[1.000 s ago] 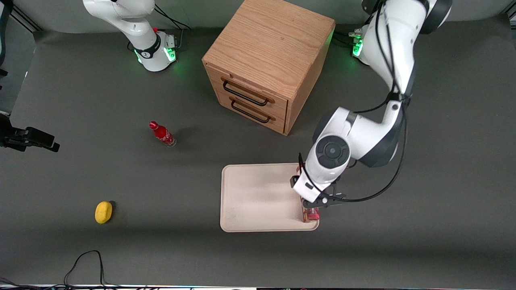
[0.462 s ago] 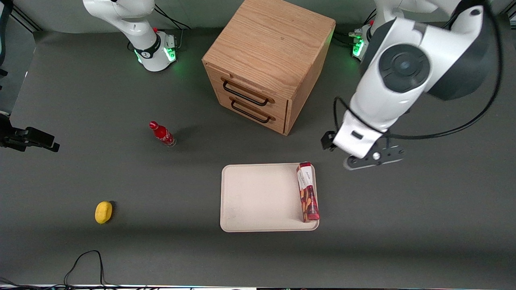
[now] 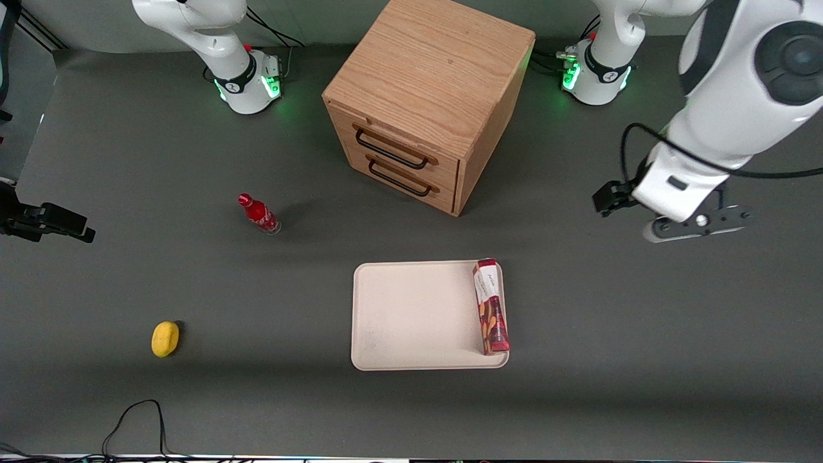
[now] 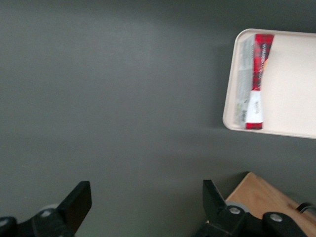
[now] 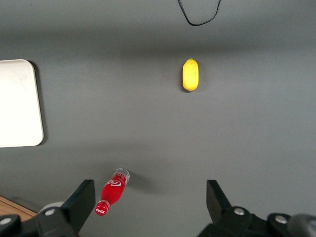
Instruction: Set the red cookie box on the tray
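Red cookie box [image 3: 491,307] lying flat on the tray [image 3: 411,315], tight along the rim at the working arm's end, well apart from the gripper [image 4: 143,205] (fingers spread wide, gripping nothing) up over bare table. Long, slim, dark red with tan cookie pictures and a white label end.

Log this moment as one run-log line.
gripper: open, empty, over bare table toward working arm's end | long dark-red cardboard cookie box: lying flat on off-white rectangular tray, along its edge | placement: looks done
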Robot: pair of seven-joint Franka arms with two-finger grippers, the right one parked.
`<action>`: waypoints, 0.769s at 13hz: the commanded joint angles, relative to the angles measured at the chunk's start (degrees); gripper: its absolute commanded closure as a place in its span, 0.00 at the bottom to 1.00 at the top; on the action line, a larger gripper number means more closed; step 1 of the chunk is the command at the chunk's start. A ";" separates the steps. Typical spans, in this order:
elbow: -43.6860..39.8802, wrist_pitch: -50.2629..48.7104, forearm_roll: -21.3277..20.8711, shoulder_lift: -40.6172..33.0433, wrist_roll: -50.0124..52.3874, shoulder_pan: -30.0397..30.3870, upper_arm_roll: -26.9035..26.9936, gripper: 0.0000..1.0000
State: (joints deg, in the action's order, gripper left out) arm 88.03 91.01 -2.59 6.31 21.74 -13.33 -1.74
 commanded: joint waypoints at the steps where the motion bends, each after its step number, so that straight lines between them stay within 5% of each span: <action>1: 7.77 3.29 0.66 -6.22 -7.13 4.71 -0.37 0.00; 5: 13.82 8.38 1.70 -10.34 -13.82 10.42 -0.28 0.00; 10: 10.78 8.84 2.15 -8.96 -17.35 13.16 0.86 0.00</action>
State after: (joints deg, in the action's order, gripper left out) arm 99.20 99.08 -1.22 -2.08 5.48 -0.30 -1.30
